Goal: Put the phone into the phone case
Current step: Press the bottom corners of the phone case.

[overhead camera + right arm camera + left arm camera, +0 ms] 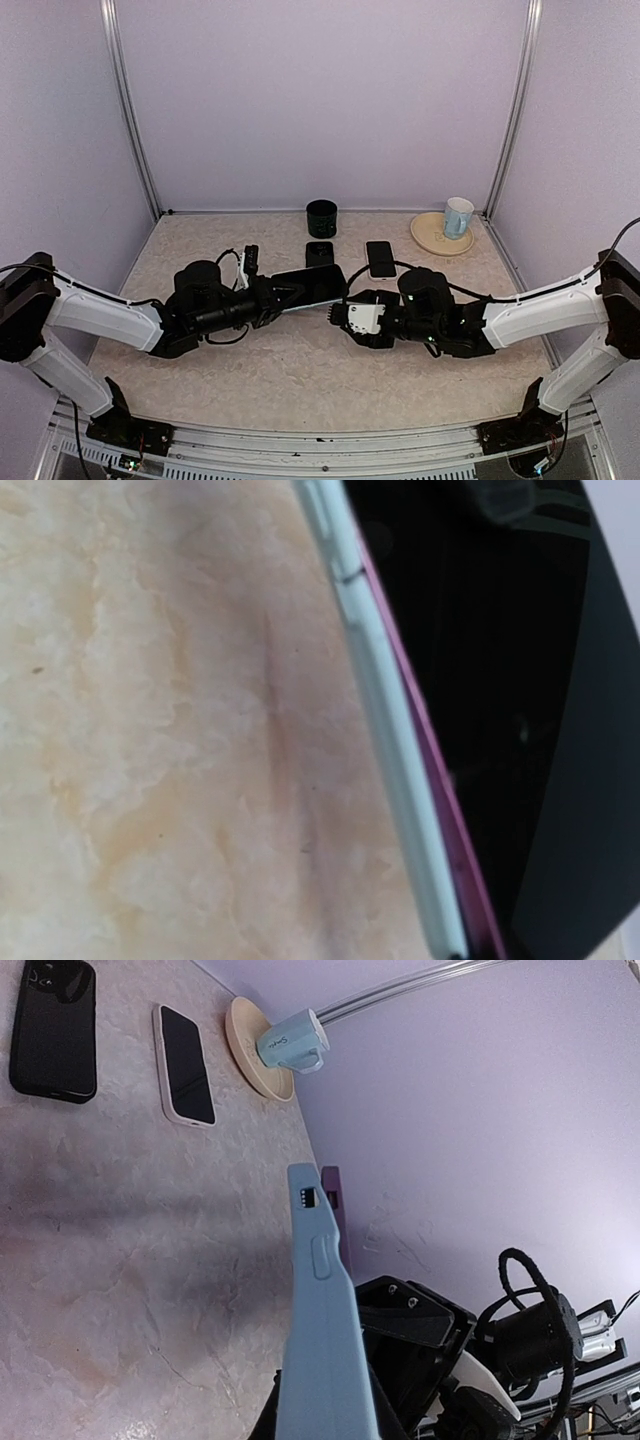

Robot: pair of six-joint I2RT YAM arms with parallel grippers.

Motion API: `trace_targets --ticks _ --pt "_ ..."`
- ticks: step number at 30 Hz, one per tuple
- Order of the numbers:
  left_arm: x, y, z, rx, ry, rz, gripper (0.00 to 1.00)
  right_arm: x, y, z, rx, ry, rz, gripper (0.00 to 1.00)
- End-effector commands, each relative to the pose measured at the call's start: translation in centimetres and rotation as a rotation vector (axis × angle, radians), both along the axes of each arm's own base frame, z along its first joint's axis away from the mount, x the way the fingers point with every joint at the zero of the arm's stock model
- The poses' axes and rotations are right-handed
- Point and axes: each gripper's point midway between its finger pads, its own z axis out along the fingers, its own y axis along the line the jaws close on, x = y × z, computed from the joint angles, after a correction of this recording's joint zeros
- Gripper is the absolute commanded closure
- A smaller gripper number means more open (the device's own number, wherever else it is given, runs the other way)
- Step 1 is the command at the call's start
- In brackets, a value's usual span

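Left gripper [285,293]: pressed together on the near end of the light blue case [320,1340], which it holds off the table [300,370] and edge-on to its wrist camera.

Phone [312,285]: up in the air with the case, between the two arms at mid-table. From above you see its dark screen. Its pink edge runs along the case's pale rim in both wrist views. You cannot tell whether it is fully seated or only lying against the case.

Right gripper [338,312]: at the far end of the case and phone, very close or touching. Its wrist view shows, to the right of bare table top, the pink edge, the pale rim and black glass, all blurred. You cannot tell whether its fingers are spread or pinching.

Around the work, all toward the back wall:
- black cup [321,218], upright, at the back edge.
- black case [320,253], flat, just in front of the cup and just behind the held phone.
- second phone [380,258] in a pale case, flat, screen up, beside the black case and apart from it.
- plate [428,238] in the back right corner, with a pale blue mug [458,216] standing on it.

Nothing lies between the two grippers except the held pair. The nearest thing to the held phone is the black case.
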Motion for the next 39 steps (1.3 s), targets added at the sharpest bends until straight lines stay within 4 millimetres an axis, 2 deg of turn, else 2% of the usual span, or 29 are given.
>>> trace_targets --ticks 1,7,21,30,35,39 --pt "-0.1 -1.1 3.4 -0.084 -0.073 -0.032 1.00 0.4 0.9 1.0 0.019 -0.025 -0.009 0.46" --pt "-0.2 -1.3 2.9 -0.072 -0.059 -0.033 1.00 0.8 0.7 0.6 0.008 -0.025 -0.036 0.46" --pt "0.1 -1.4 1.9 -0.044 -0.046 -0.026 1.00 -0.2 1.2 0.9 0.027 -0.026 0.012 0.46" --pt "0.0 -1.7 1.9 -0.044 -0.044 -0.040 1.00 0.2 1.1 0.3 0.010 -0.031 -0.014 0.46" --pt "0.1 -1.5 1.5 -0.032 -0.038 -0.026 1.00 -0.2 1.2 1.4 0.030 -0.053 -0.008 0.46" --pt "0.0 -1.6 1.7 -0.040 -0.039 -0.036 1.00 -0.1 1.2 0.4 0.001 -0.047 -0.012 0.45"
